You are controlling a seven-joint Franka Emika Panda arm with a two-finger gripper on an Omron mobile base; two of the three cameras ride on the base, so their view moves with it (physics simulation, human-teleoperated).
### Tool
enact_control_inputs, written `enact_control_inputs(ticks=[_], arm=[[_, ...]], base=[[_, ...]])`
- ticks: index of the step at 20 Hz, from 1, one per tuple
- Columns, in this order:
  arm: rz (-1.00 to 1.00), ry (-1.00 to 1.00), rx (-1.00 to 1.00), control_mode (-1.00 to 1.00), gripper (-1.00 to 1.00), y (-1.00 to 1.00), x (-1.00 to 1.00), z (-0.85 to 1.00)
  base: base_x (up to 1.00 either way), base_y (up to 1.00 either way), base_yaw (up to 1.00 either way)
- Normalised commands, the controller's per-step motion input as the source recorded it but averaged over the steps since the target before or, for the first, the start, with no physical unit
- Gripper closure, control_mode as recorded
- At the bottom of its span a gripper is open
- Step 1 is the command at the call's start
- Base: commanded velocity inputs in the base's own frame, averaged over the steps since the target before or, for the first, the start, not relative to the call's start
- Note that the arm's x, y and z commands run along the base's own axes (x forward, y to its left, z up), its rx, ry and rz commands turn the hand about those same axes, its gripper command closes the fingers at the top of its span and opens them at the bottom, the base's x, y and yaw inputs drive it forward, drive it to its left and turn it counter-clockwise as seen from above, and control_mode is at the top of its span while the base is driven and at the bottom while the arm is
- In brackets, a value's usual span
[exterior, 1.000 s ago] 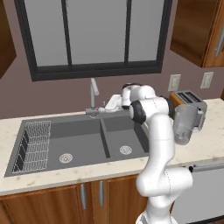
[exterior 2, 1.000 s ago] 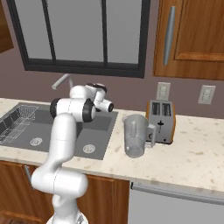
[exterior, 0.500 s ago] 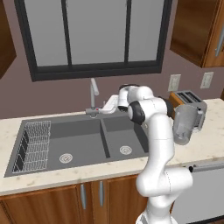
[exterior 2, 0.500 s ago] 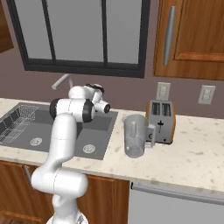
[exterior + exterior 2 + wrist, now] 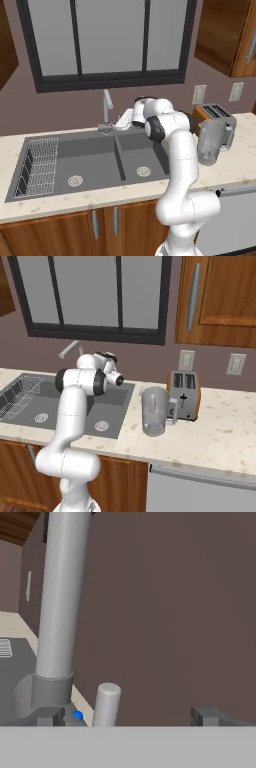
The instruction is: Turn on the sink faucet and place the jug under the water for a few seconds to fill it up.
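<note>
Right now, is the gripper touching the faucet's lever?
Cannot tell. In the hand view the lever stands between the open gripper fingertips, nearer the left one; no contact or gap shows plainly.

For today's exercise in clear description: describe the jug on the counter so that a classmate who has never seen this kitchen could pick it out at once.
Find the dark double-basin sink under the window, then follow the pale counter away from it towards the wall sockets. The jug stands just past the sink's edge, in front of the toaster. It is see-through grey and tapered with a side handle, while the toaster is a brown-sided box with two slots.
</note>
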Motion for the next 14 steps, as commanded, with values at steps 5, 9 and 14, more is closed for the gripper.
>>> enact_control_inputs(ticks=[5,9,14], arm=[[0.0,0.0,0.0,-1.0,-1.0,0.14,0.12,-0.01],[0.0,0.0,0.0,-1.0,1.0,0.03,0.08,-0.14],[0.0,0.0,0.0,-1.0,1.0,0.0,0.19,0.0]], base=[[0.0,0.0,0.0],[0.0,0.0,0.0],[0.0,0.0,0.0]])
